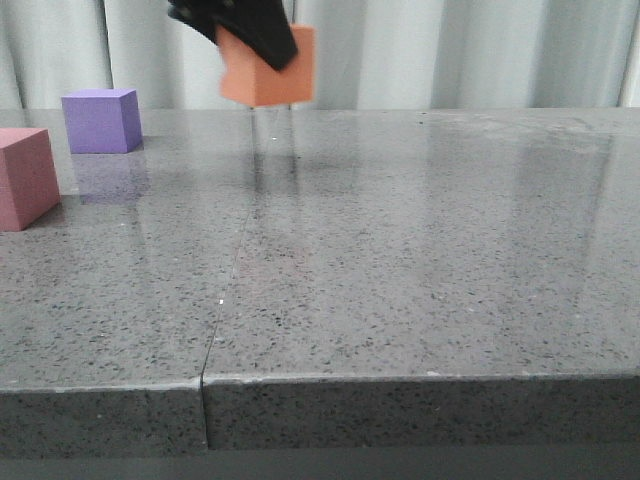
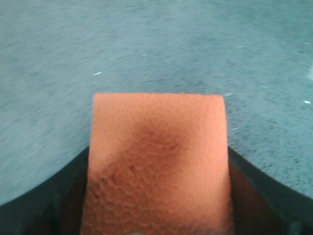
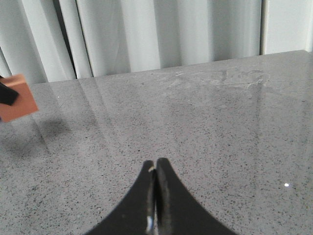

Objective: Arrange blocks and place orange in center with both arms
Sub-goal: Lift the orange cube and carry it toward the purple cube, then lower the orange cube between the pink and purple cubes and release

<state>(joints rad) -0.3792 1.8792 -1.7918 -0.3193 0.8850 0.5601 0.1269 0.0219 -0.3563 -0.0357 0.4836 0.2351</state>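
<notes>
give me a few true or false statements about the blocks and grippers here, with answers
1. The orange cube rests on the table. False: the left gripper holds it in the air.
2. The right gripper is shut and holds nothing. True.
3. The purple cube sits on top of the pink-red cube. False: both stand on the table, apart.
4. The purple cube is farther back than the pink-red cube. True.
5. The right gripper grips the purple cube. False: it is empty.
</notes>
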